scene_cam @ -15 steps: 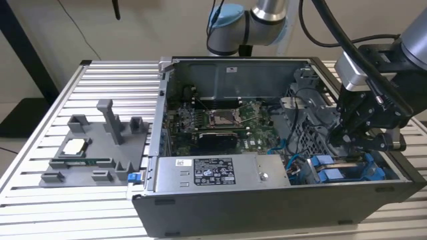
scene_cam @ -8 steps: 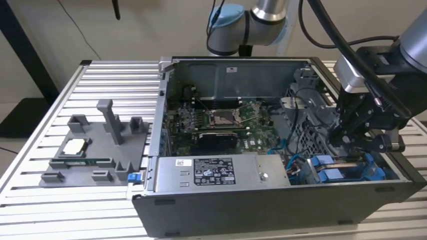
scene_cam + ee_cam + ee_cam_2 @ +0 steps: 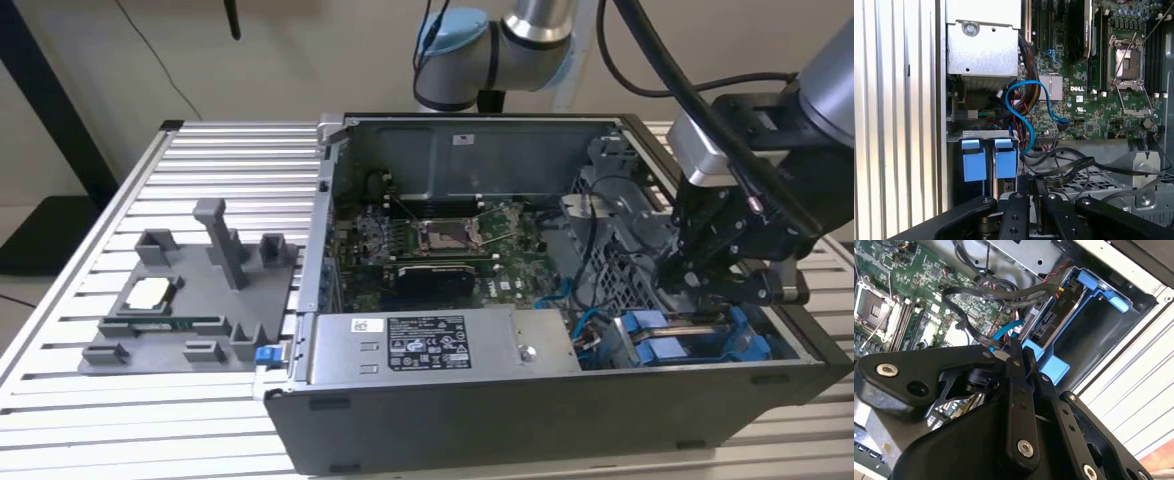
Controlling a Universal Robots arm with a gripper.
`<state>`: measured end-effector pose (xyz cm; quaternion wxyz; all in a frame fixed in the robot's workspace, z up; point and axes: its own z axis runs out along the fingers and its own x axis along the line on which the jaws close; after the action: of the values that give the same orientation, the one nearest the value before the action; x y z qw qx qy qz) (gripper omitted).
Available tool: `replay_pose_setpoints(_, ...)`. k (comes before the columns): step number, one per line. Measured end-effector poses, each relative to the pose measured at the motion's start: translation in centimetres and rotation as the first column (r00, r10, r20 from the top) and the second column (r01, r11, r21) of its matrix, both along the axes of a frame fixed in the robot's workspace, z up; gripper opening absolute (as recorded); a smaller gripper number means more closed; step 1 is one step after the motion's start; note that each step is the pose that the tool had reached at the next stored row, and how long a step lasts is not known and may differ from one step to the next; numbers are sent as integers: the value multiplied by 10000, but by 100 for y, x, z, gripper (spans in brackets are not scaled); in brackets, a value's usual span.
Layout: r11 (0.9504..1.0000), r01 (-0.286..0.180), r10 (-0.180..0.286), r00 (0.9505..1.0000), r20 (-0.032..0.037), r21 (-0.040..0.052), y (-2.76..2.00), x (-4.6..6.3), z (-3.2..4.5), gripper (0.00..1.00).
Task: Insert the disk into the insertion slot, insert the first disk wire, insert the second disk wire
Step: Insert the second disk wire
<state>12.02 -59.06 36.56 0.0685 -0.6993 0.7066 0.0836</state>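
Note:
The disk [image 3: 1046,322] sits in its bright blue carrier [image 3: 1094,287] inside the insertion slot [image 3: 1089,340], at the case's front corner on the exterior view's right. Its connector end faces the motherboard. In the exterior view my gripper [image 3: 687,300] hangs just above the two blue carriers [image 3: 694,338]. In the second wrist view the gripper [image 3: 1013,346] is shut, and a black disk wire [image 3: 961,320] loops across the board and ends at the fingertips, close to the disk's connector. In the first wrist view the gripper [image 3: 1030,181] stands beside two blue carrier tabs [image 3: 989,160], with black wires [image 3: 1069,165] next to it.
The open case lies on a slatted metal table [image 3: 160,170]. A silver power supply [image 3: 427,345] stands beside the bay. The motherboard [image 3: 441,240] covers part of the case floor. A blue cable [image 3: 1024,105] loops near the bay. A grey fixture [image 3: 187,300] lies at the exterior view's left.

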Motion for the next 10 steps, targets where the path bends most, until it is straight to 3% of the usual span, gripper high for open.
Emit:
replay_pose_setpoints(4, 10000, 0, 0, 10000, 45, -23, 0, 0, -22, 16)
replay_pose_setpoints(8, 10000, 0, 0, 9998, 187, -27, 0, 0, -65, 16)
replay_pose_setpoints(9, 10000, -1, 2, 9997, 242, -55, 0, 3, -84, 16)
replay_pose_setpoints(10, 9998, 1, 4, 9996, 284, -186, 0, 10, -100, 16)
